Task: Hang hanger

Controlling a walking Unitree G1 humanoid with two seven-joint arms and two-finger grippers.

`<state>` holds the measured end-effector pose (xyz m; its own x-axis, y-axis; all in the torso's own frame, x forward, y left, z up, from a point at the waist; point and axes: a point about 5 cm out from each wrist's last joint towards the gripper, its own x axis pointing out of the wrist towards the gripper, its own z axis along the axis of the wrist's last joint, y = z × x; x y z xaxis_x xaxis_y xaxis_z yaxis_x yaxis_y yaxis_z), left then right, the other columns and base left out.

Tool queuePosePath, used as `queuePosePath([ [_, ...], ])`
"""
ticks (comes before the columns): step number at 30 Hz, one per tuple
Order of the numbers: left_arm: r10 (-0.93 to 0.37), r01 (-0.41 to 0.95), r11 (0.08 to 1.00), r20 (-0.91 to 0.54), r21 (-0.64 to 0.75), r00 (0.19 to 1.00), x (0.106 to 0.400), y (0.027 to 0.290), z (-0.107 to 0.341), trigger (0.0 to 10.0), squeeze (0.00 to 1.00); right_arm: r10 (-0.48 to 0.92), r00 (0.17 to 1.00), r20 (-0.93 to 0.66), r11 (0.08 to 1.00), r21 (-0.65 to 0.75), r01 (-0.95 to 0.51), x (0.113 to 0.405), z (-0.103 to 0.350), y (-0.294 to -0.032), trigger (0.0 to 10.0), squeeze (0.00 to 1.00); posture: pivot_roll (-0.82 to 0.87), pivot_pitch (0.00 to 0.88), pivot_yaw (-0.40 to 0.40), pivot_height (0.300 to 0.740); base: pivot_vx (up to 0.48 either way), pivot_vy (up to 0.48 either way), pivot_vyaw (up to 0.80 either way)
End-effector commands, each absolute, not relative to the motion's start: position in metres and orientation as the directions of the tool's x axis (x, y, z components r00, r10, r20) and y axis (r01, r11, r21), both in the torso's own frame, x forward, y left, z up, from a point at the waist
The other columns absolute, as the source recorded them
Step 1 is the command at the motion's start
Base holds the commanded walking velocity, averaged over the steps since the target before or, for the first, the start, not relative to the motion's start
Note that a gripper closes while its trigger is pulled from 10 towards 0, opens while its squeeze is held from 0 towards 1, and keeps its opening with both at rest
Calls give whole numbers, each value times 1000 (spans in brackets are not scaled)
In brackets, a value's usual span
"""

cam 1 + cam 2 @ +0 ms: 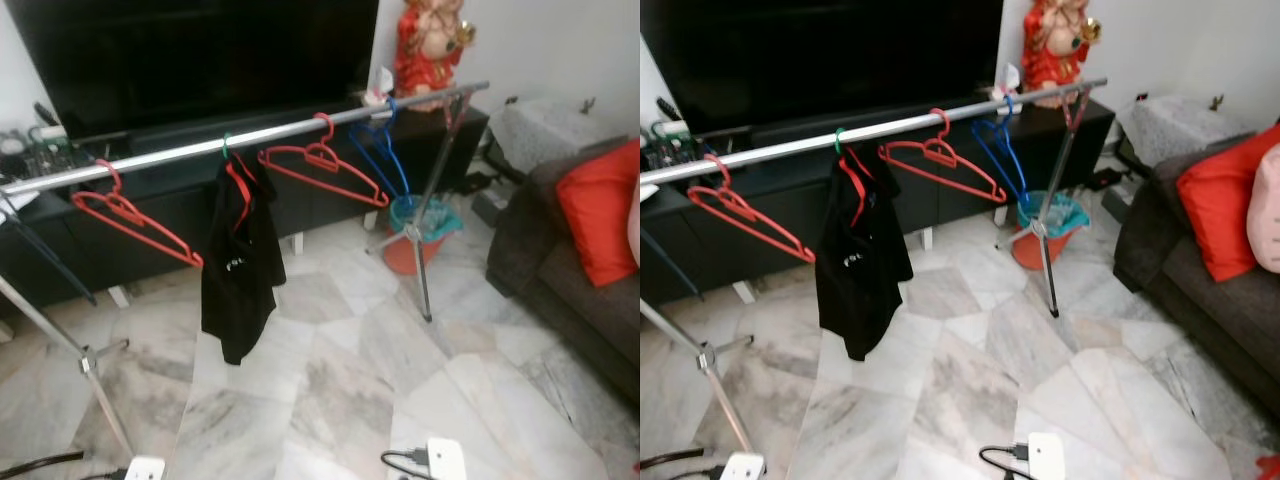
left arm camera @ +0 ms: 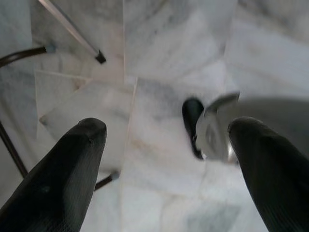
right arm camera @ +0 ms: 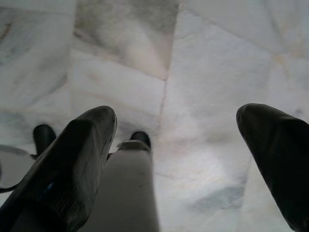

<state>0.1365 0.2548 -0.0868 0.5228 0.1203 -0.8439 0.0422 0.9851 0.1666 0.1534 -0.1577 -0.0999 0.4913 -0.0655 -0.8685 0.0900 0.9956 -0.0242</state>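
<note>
A silver rail (image 1: 250, 135) of a clothes rack crosses the room ahead, sloping up to the right. On it hang a red hanger (image 1: 130, 222) at the left, a green-hooked hanger carrying a black garment (image 1: 240, 262), a second red hanger (image 1: 325, 172) and a blue hanger (image 1: 385, 150) further right. My left gripper (image 2: 169, 159) hangs low over the marble floor, its black fingers (image 2: 63, 174) wide apart with nothing between them. My right gripper (image 3: 178, 154) also points down at the floor, open and empty.
The rack's metal legs (image 1: 425, 260) spread over the marble floor. A dark TV cabinet (image 1: 150, 215) stands behind the rack. An orange bucket (image 1: 420, 235) sits by the right leg. A dark sofa with a red cushion (image 1: 600, 215) lies to the right. White cabled boxes (image 1: 445, 458) on my arms show low in view.
</note>
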Motion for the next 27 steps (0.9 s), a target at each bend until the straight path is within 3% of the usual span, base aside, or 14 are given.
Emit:
queuePosePath([
  [1, 133, 56, 981, -861, 184, 491, 129, 258, -89, 10000, 0, -61, 491, -869, 996, -23, 84, 155, -99, -156, 10000, 0, 45, 0, -32, 740, 0, 0, -750],
  [7, 160, 60, 974, -854, 217, 495, 130, 260, -88, 10000, 0, -63, 490, -870, 996, -26, 82, 154, -100, -156, 10000, 0, 45, 0, -31, 740, 0, -400, -750],
  [13, 157, 79, 972, -857, 223, 491, 129, 260, -88, 10000, 0, -60, 490, -870, 996, -23, 82, 154, -100, -156, 10000, 0, 47, 0, -31, 740, 0, 0, -751],
  [17, 163, 70, 972, -856, 226, 491, 129, 260, -89, 10000, 0, -63, 490, -869, 996, -23, 87, 153, -100, -156, 10000, 0, 45, 0, -28, 740, 0, -424, -753],
  [27, 162, 65, 973, -857, 221, 489, 128, 260, -89, 10000, 0, -67, 496, -866, 995, -20, 101, 153, -100, -155, 10000, 0, 46, 0, -28, 740, 0, 0, -751],
])
